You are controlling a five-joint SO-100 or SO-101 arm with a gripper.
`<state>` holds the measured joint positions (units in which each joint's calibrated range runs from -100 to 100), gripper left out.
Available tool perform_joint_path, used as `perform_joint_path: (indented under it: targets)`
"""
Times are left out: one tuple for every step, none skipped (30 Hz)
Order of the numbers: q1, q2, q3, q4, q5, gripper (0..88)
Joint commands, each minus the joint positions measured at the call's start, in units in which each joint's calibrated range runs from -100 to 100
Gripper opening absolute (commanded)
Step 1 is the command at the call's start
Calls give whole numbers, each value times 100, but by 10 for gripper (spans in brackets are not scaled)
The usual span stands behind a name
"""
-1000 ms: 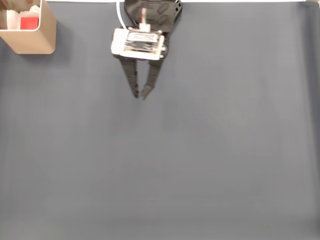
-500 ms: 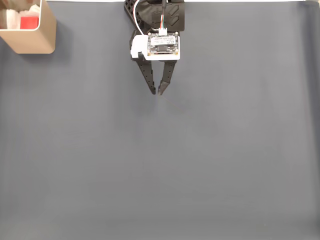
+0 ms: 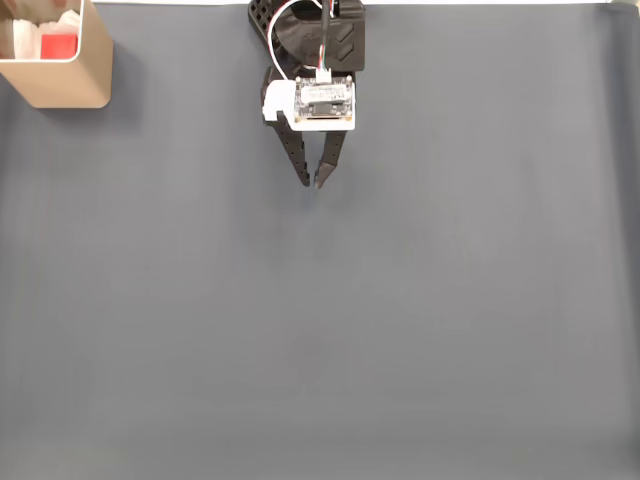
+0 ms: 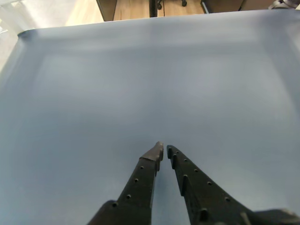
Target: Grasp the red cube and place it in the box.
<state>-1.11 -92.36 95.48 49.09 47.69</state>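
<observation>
The red cube (image 3: 58, 45) lies inside the tan box (image 3: 72, 84) at the top left corner of the fixed view, beside white padding. My gripper (image 3: 312, 184) hangs over the grey mat near the top middle, far to the right of the box, pointing toward the bottom of that view. Its black fingers meet almost tip to tip with nothing between them. In the wrist view the gripper (image 4: 164, 149) shows the same narrow gap above bare mat.
The grey mat (image 3: 400, 320) covers the whole table in the fixed view. The arm's base (image 3: 310, 25) sits at the top edge. In the wrist view the mat's far edge (image 4: 150, 23) borders a wooden floor.
The gripper swung to the right, away from the box, between the earliest frame and half a second ago. Since then it has barely moved. Its fingers stay close together.
</observation>
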Motion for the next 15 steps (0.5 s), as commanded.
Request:
perform_joint_path:
  targets:
    - [19, -218, 105, 132, -49, 0]
    - [19, -279, 178, 198, -39, 0]
    - [19, -340, 260, 247, -24, 0]
    - [19, -418, 333, 321, -20, 0]
    - [26, -504, 406, 387, -5, 0]
    - [26, -565, 425, 493, 5, 0]
    - [26, -608, 425, 616, 15, 0]
    - [12, -652, 425, 714, 24, 0]
    - [5, -704, 425, 813, 24, 0]
    - [-2, -730, 425, 895, 24, 0]
    - [-2, -730, 425, 969, 24, 0]
    - [-2, -730, 425, 1051, 24, 0]
    - [-2, -738, 425, 1149, 24, 0]
    - [-9, -738, 425, 1255, 24, 0]
    - [-66, -747, 434, 1714, -10, 0]
